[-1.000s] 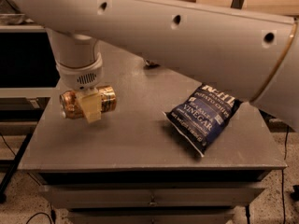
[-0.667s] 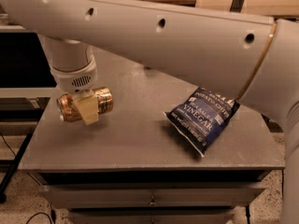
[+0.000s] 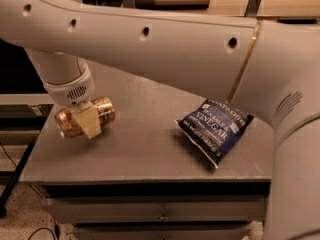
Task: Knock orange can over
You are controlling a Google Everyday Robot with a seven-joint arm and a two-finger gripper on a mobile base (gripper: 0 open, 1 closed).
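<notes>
One golden-orange soda can with a silver end [image 3: 104, 112] sits sideways at the left of the frame, pinched in the cream gripper [image 3: 86, 126]. Both have drifted slightly down-left over the grey table [image 3: 145, 151], with the can still held.

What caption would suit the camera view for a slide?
Tool at the orange can, lying sideways at the table's left; blue chip bag at right.
</notes>
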